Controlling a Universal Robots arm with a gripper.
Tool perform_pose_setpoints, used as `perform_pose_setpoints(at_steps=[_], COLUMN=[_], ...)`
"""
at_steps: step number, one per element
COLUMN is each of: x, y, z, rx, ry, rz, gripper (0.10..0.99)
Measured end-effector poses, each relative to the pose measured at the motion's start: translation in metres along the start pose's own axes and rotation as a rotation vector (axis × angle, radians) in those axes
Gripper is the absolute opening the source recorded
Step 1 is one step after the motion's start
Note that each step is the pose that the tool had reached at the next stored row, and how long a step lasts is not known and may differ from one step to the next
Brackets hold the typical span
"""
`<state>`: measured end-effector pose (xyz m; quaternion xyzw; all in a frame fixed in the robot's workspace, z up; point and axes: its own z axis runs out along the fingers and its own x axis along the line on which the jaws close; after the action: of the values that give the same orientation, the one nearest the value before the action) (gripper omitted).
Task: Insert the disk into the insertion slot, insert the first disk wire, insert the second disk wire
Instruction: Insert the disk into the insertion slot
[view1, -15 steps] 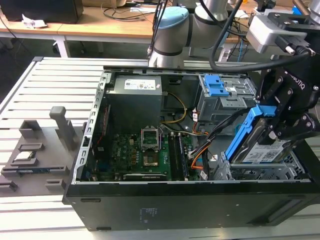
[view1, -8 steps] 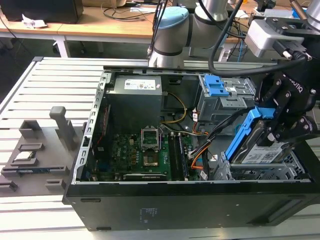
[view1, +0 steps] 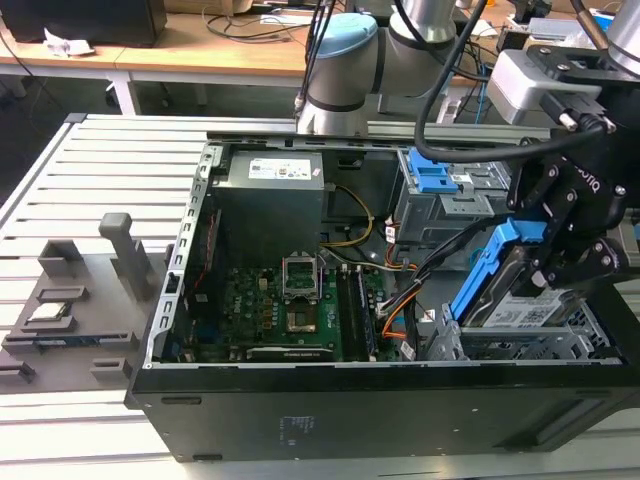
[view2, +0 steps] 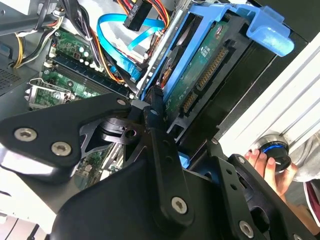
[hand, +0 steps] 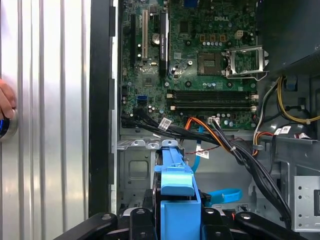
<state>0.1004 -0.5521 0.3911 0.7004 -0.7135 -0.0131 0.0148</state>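
gripper (hand: 175, 217): black linkages sit closest to the lens in both wrist views; jaws are closed on the two sides of the blue carrier frame (hand: 172, 165), holding the disk by one end.
computer case (view1: 400, 405): lies open on its side on the slatted table (view1: 100, 160); the jaws hang over its corner at the exterior view's right.
motherboard (hand: 200, 50): well beyond the jaws, past the cables.
insertion slot (view1: 500, 347): low perforated grey cage directly beneath the jaws, next to the taller cage (view1: 440, 205) with blue tabs.
disk (view1: 520, 312): hangs below the jaws, steeply tilted, its lower end down among the cage walls; whether it rests on them i cannot tell.
key relation: the disk's long axis runs from the jaws down towards the slot, its lower end leaning to the exterior view's left. that axis is steep and the cage is low and flat, so i judge the disk part way in and not yet seated.
black-sleeved cable (hand: 257, 170): runs off to one side of the jaws, apart from the disk.
second disk wire (hand: 225, 195): light blue loop near the jaws, just beside the carrier; it looks unplugged from the disk.
first disk wire (hand: 202, 125): red-orange wires with a black plug, right at the blue loop near the carrier, not joined to the disk.
hand (view2: 265, 162): a person's, at a round button (view2: 274, 150) on the table, well apart from the jaws.
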Motion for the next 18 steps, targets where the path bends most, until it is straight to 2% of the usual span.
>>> perform_pose_setpoints(at_steps=[6,7,11,16,18], x=[0.0000,0.0000,0.0000,0.0000,0.0000], y=[0.0000,0.0000,0.0000,0.0000,0.0000], z=[0.0004,0.0005,0.0007,0.0010,0.0013], rx=[0.000,0.000,0.000,0.000,0.000], ry=[0.0001,0.0000,0.0000,0.0000,-0.0001], rz=[0.000,0.000,0.000,0.000,0.000], gripper=[0.373,0.435,0.420,0.110,0.106])
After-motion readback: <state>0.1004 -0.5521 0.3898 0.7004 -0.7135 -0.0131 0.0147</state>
